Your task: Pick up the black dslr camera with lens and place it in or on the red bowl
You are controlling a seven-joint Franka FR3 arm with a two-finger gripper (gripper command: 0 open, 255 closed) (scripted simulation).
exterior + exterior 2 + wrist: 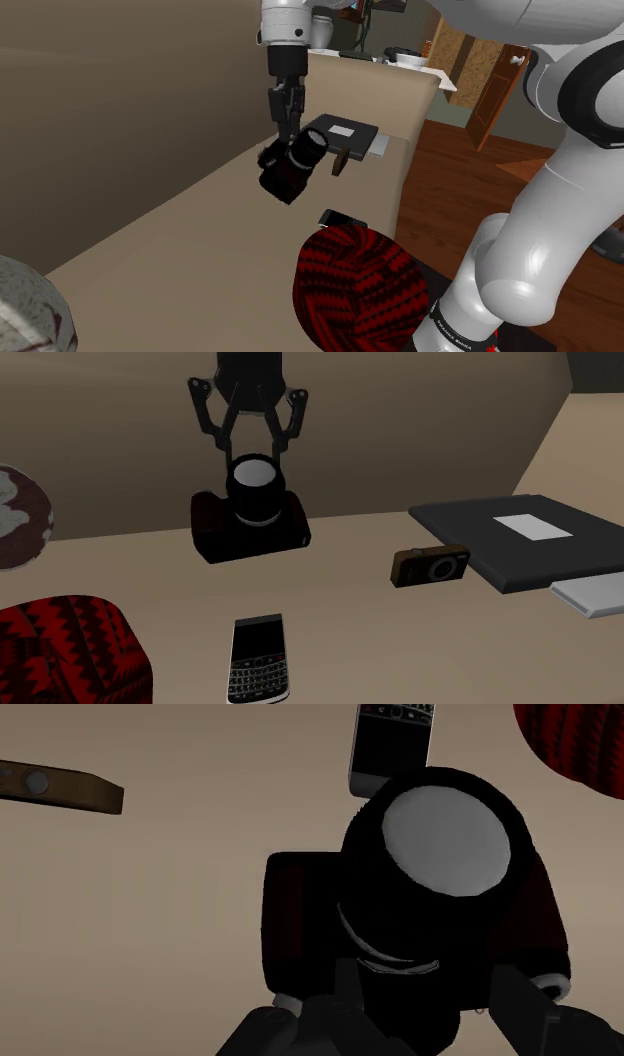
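Observation:
My gripper [289, 133] hangs from above and is shut on the viewfinder hump of the black DSLR camera [288, 168], which it holds a little above the tan sofa seat. In the second exterior view the fingers [213, 434] clasp the viewfinder hump of the camera [250, 524] from both sides. In the wrist view the camera [420, 904] sits right in front of the gripper [410, 1019], lens glass facing the wrist camera. The red-and-black patterned bowl [360, 285] stands near the sofa seat's front edge, toward the stand; it also appears as bowl [65, 652] and bowl [580, 744].
A black keypad phone [257, 657] lies between the camera and the bowl. A small brown compact camera [430, 566] rests beside a flat black book [525, 532] with a white slab [595, 594] under it. A grey mottled round object [15, 517] sits at the sofa seat's near end.

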